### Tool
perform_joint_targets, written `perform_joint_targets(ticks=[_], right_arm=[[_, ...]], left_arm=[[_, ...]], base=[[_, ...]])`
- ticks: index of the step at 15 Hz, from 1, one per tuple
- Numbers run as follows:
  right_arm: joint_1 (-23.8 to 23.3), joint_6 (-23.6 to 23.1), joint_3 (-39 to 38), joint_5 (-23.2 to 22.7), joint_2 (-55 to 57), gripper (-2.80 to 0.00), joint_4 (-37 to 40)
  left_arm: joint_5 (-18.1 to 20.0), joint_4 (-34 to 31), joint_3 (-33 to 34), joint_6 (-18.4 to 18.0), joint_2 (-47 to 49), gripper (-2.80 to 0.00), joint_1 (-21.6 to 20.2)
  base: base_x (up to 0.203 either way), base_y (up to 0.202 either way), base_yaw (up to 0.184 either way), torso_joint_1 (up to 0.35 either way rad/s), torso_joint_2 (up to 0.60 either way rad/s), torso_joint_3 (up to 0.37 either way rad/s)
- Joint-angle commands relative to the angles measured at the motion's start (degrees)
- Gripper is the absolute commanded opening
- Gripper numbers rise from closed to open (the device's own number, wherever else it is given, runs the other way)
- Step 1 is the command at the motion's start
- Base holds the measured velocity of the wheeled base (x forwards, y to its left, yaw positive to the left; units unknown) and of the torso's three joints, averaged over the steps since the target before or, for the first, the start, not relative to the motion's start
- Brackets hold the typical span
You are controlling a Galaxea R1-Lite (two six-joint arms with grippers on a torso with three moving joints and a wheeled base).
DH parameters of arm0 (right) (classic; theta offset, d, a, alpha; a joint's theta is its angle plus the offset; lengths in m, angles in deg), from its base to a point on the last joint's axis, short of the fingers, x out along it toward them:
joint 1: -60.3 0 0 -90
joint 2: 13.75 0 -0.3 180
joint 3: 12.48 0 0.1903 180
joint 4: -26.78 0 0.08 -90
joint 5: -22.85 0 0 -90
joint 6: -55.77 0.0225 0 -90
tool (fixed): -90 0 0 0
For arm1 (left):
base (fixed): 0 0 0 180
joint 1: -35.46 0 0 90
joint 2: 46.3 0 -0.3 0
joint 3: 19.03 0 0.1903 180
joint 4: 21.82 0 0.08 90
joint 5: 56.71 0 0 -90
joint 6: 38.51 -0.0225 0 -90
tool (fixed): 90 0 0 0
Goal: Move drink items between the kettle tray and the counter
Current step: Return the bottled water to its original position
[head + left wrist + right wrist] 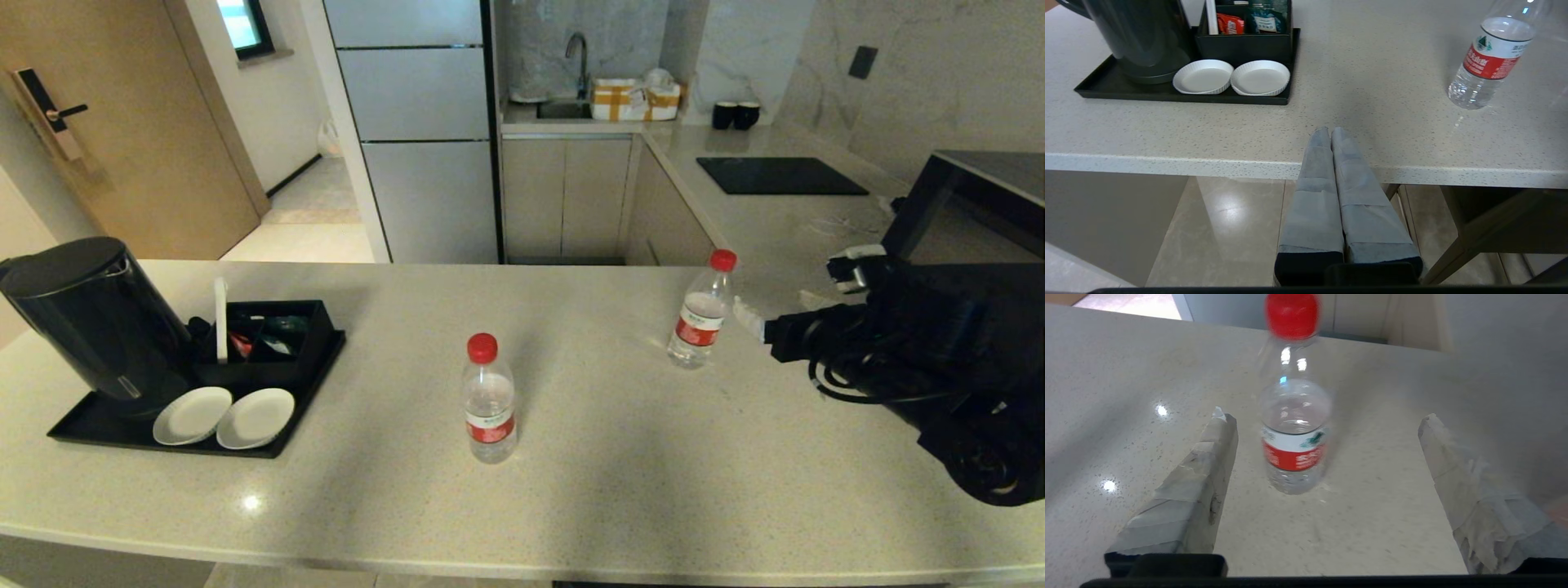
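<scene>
Looking across the desk (620, 457), you have both bottles standing upright off the kettle tray (90, 429): the near bottle (488, 400) at centre and the far bottle (700, 312) at its 2 o'clock, well apart from the tray at 9 o'clock. Your right hand (1327, 457) is spread wide with the far bottle ahead of its fingers (1206, 490) but untouched, so the step looks like a reach or a release. Your left hand (1331, 132) sits pressed together at the desk edge; next, centre the fingers on the label before closing
</scene>
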State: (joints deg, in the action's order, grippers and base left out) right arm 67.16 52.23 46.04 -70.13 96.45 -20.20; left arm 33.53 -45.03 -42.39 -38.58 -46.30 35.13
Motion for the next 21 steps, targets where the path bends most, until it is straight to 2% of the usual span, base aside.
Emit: perform_joint_targets(ticks=[1, 3, 5, 7, 8, 13, 21], right_arm=[[0.8, -0.1, -0.9, 0.2, 1.1, 0.0, -1.1], [1.0, 0.0, -1.2, -0.4, -1.4, 0.0, 2.5], [2.7, 1.3, -0.6, 0.1, 1.9, 0.0, 2.4], [5.8, 5.9, 1.5, 3.7, 5.5, 0.0, 1.7], [6.4, 6.7, 2.7, 5.5, 6.9, 0.0, 1.5], [6.9, 6.6, 8.1, 6.0, 12.1, 0.0, 1.7], [3.4, 4.2, 25.0, 6.6, 20.6, 0.0, 8.5]], left_arm=[[0.0, 0.0, 0.1, 0.0, 0.0, -2.8, 0.0], [0.0, 0.0, 0.1, 0.0, 0.0, -2.8, 0.0], [0.0, 0.0, 0.1, 0.0, 0.0, -2.8, 0.0], [0.0, -0.1, 0.1, 0.0, 0.0, -2.8, 0.0], [0.0, 0.0, 0.1, 0.0, 0.0, -2.8, 0.0], [0.0, 0.0, 0.1, 0.0, 0.0, -2.8, 0.0], [0.0, 0.0, 0.0, 0.0, 0.0, -2.8, 0.0]], base=[[0.0, 0.0, 0.0, 0.0, 0.0, 0.0], [0.0, 0.0, 0.0, 0.0, 0.0, 0.0], [0.0, 0.0, 0.0, 0.0, 0.0, 0.0], [0.0, 0.0, 0.0, 0.0, 0.0, 0.0], [0.0, 0.0, 0.0, 0.0, 0.0, 0.0], [0.0, 0.0, 0.0, 0.0, 0.0, 0.0], [0.0, 0.0, 0.0, 0.0, 0.0, 0.0]])
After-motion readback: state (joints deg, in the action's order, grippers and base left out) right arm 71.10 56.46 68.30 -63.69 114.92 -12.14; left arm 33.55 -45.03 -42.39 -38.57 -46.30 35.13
